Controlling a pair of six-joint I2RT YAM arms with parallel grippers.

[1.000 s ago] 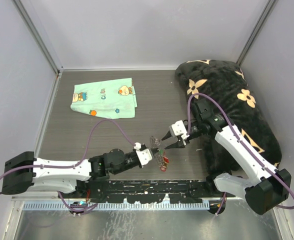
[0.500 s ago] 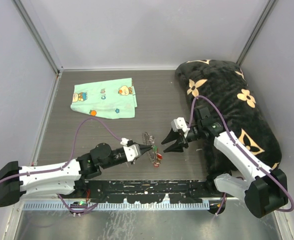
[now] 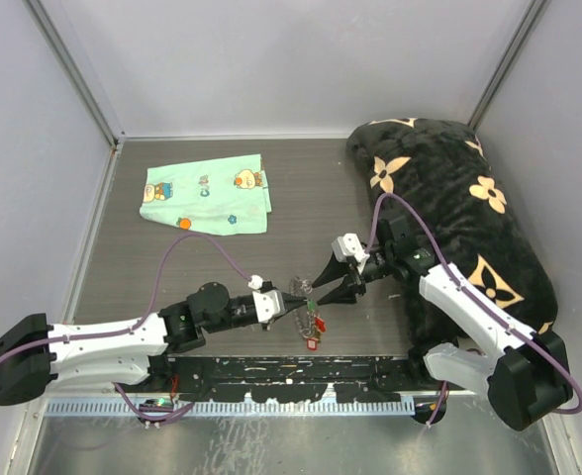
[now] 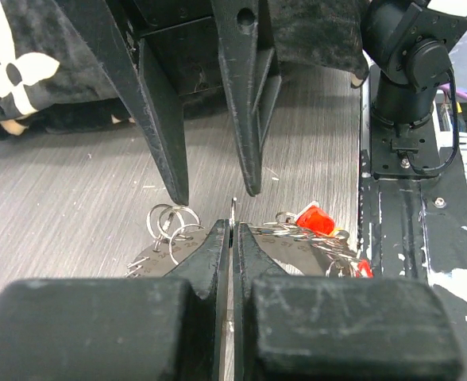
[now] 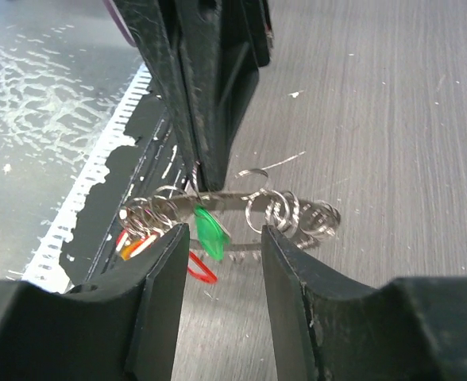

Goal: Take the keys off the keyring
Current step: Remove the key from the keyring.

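Observation:
The keyring (image 5: pixel 249 198) is a thin silver loop hung with small split rings, held well above the table. My left gripper (image 4: pixel 232 226) is shut on its wire rim, and the ring (image 3: pixel 306 297) shows at its tip from above. Keys with green (image 5: pixel 210 230), red (image 5: pixel 200 268) and orange (image 5: pixel 134 248) heads hang from the loop. A red key (image 4: pixel 313 216) also shows in the left wrist view. My right gripper (image 5: pixel 221 230) is open, its fingertips on either side of the green key and close in front of the ring. It faces the left gripper (image 3: pixel 289 300) from the right (image 3: pixel 329 285).
A mint-green cartoon-print cloth (image 3: pixel 207 195) lies at the back left. A black blanket with cream flowers (image 3: pixel 449 198) fills the right side behind my right arm. The black base rail (image 3: pixel 291 371) runs along the near edge, close to the keys.
My right gripper's jaws have stayed open and it has closed in on the keyring. My left gripper, still holding the ring, drew back left and then came slightly right.

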